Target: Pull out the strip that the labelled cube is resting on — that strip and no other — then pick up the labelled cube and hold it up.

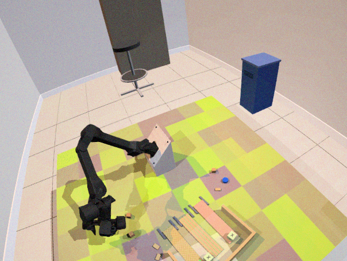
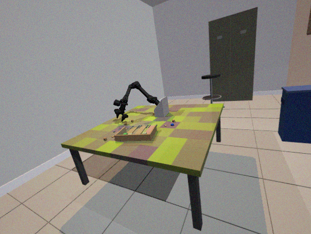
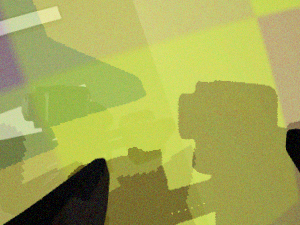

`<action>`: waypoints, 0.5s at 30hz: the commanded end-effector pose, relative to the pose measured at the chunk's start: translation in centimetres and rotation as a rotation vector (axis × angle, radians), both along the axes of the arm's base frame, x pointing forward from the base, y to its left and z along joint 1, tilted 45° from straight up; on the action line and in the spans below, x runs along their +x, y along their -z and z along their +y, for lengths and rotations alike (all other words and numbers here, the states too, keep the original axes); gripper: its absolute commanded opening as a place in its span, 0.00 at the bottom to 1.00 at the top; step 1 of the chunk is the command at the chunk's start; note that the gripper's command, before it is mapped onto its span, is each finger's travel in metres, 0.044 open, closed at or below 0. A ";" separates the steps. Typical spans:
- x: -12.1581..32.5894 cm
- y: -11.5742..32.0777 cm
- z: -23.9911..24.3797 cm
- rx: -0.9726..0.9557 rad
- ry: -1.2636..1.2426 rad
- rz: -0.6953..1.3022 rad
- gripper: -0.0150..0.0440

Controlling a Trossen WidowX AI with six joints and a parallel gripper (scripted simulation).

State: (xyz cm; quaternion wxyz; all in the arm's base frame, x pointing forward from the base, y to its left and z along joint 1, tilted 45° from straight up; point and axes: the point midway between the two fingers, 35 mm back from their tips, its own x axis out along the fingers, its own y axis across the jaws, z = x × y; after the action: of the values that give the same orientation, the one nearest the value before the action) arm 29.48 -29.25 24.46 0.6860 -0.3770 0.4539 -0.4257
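My open, empty gripper [image 2: 120, 119] [image 3: 196, 148] hangs above the table, left of the wooden tray [image 1: 239, 221] [image 2: 134, 138] in the top view. Three strips lie side by side in the tray: a salmon one [image 1: 212, 215], a ridged orange one [image 1: 201, 236] and a dotted orange one [image 1: 178, 241]. Dark bars show near their far ends. A pale cube [image 1: 232, 235] marked with an X sits at the near end of the salmon strip. Another X-marked cube [image 1: 208, 256] is at the bottom edge, near the dotted strip; its support is unclear. The wrist view shows neither strips nor cubes.
A grey wedge with a pale sloping face [image 1: 170, 158] [image 2: 161, 109] carries the arm's base. Small wooden blocks [image 1: 128, 215] [image 1: 155, 246] lie left of the tray. A blue round piece [image 1: 225, 180] [image 2: 172, 124] and two small blocks lie beyond it.
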 end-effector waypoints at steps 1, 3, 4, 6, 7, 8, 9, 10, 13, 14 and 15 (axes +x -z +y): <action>3.6 3.0 5.6 0.035 -0.119 -0.052 0.93; 4.9 4.4 8.4 0.052 -0.175 -0.073 0.93; 5.4 5.1 9.9 0.061 -0.203 -0.084 0.93; 6.3 6.4 12.8 0.080 -0.260 -0.104 0.93; 6.6 7.1 14.3 0.090 -0.289 -0.113 0.93; 6.8 7.7 15.9 0.100 -0.319 -0.123 0.93; 7.0 8.4 17.4 0.111 -0.348 -0.132 0.93; 7.1 9.0 18.9 0.122 -0.378 -0.142 0.93; 6.8 11.0 23.6 0.157 -0.469 -0.168 0.93; 6.6 11.6 25.1 0.169 -0.501 -0.176 0.93; 6.3 12.3 26.6 0.182 -0.533 -0.185 0.93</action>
State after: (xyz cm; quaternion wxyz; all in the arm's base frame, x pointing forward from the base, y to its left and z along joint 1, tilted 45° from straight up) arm 36.59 -7.69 14.43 0.8189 -0.3828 0.3367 -0.2636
